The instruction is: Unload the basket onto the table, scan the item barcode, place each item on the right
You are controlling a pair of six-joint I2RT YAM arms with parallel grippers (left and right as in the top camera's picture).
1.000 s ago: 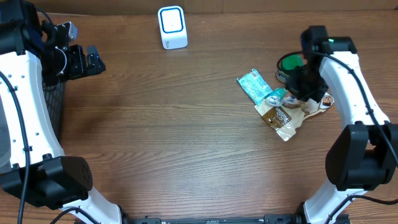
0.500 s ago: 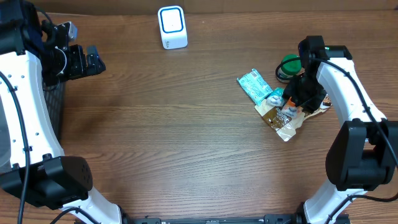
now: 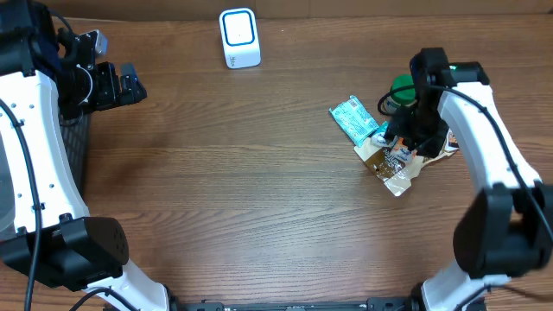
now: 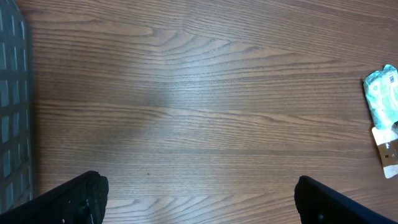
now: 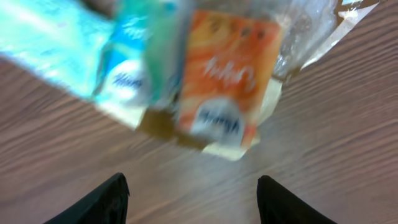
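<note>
While my right gripper (image 5: pixel 196 202) hangs low over the packet pile, its two dark fingers (image 5: pixel 106 202) stand well apart with only wood grain between them, nothing gripped. Right wrist view is blurred. Just ahead of the tips: orange packet (image 5: pixel 227 74), flat glossy rectangle, white oval label near its lower end, lettering unreadable. It lies on a tan-edged brown packet (image 3: pixel 386 164). Beside it on the left is a mint wrapper (image 3: pixel 352 118), soft, elongated, with pale print. Crinkly clear plastic (image 5: pixel 320 25) is bunched at the orange packet's far right corner. A round green lid (image 3: pixel 403 85), smooth with a dark rim, sits just behind the pile. All of this is at the right side of the wood table (image 3: pixel 259 199), matte brown with long streaky grain. The white scanner (image 3: pixel 239 38), a rounded box with a blue-outlined face, stands at the far edge, well apart from the pile. My left gripper (image 4: pixel 199 198) is spread fully wide, empty, over bare wood at the far left. Grey mesh basket (image 4: pixel 12 106), square grid, beside it.
</note>
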